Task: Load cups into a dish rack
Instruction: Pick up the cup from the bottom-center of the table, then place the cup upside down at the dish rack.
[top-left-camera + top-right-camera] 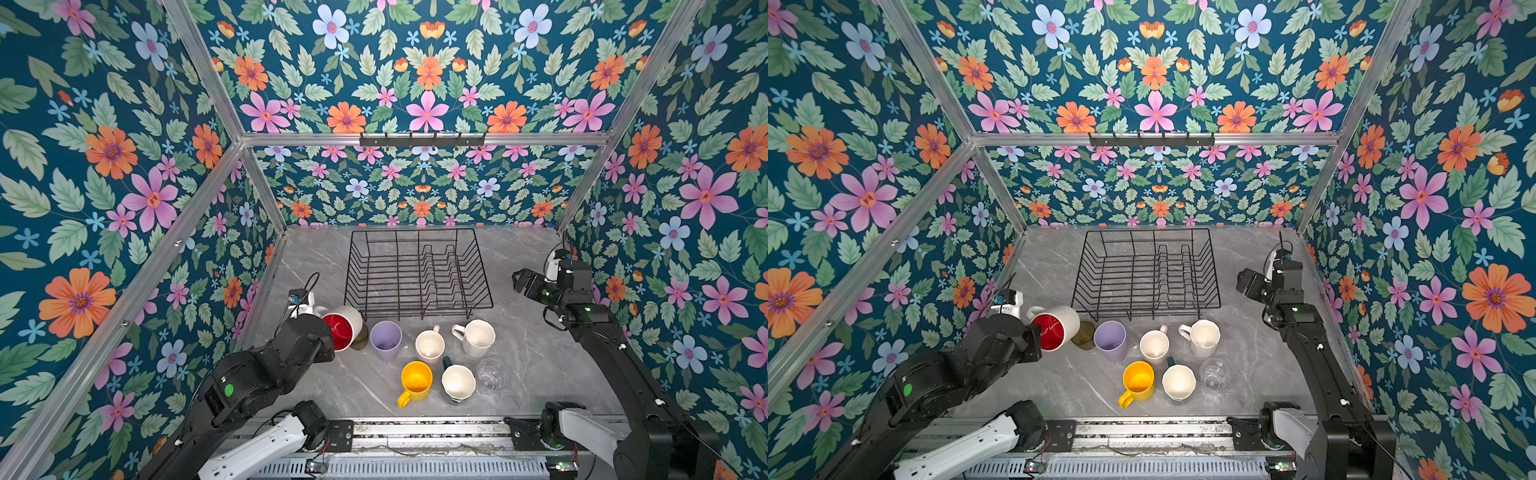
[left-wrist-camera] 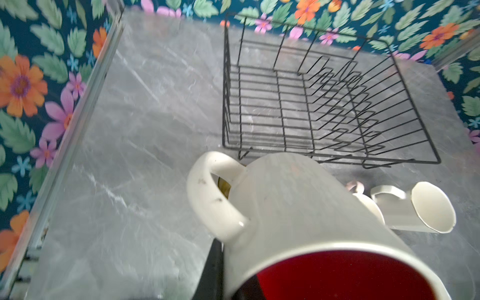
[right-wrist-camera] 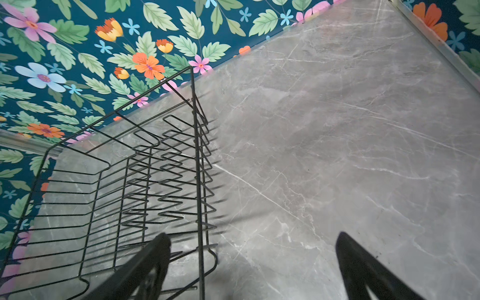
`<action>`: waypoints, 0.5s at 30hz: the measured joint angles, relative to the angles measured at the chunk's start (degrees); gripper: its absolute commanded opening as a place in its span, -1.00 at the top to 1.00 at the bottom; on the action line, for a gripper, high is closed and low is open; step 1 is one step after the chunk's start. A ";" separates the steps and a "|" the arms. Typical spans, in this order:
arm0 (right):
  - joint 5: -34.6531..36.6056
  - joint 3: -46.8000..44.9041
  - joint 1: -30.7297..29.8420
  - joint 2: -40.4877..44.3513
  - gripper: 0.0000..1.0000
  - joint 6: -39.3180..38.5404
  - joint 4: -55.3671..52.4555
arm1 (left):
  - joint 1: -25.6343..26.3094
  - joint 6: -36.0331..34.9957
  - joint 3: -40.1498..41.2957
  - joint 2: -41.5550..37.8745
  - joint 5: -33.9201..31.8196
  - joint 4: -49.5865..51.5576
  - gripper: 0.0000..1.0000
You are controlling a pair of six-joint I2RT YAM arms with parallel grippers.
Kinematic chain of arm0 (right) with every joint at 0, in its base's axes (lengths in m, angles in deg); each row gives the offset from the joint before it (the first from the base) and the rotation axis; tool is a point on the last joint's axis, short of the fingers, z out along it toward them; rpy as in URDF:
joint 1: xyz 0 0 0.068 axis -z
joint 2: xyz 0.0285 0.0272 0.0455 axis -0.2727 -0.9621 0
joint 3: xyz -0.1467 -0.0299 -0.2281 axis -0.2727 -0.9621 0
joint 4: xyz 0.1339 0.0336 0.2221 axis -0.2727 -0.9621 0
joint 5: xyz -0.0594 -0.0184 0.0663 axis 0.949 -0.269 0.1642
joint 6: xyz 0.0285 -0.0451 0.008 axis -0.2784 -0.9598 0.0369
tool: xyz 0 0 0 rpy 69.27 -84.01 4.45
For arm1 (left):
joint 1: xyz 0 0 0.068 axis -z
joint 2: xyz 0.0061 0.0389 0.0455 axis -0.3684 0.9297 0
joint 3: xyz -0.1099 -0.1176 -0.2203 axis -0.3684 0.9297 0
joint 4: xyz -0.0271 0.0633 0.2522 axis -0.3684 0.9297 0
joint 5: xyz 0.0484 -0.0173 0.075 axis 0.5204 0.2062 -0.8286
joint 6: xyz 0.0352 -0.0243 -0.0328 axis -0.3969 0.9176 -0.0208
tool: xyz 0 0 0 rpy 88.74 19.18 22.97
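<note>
Placement was governed by the dish rack [image 1: 354, 270], located beyond and right of the left gripper [image 1: 329, 338], clamped on the red-inside mug [image 1: 345, 328].

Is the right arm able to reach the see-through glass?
Probably yes. The right tool is open and empty, and the clear glass is one of the cups nearest that arm, with only bare table on that side.
</note>
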 measured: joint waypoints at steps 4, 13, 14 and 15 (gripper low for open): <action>-4.72 1.07 0.00 2.03 -0.96 0.00 0.35 | 0.00 -11.93 3.67 0.31 -0.46 -14.16 1.00; -21.88 2.38 0.00 4.59 -0.94 1.92 5.49 | -6.91 -29.88 9.33 10.21 13.07 -44.44 1.00; -24.48 2.67 -0.02 4.44 -0.94 2.25 6.49 | -10.45 -29.97 9.42 11.17 16.74 -47.08 1.00; -26.73 2.93 -0.02 4.09 -0.94 3.04 7.52 | -13.88 -29.81 9.81 12.00 20.24 -50.03 1.00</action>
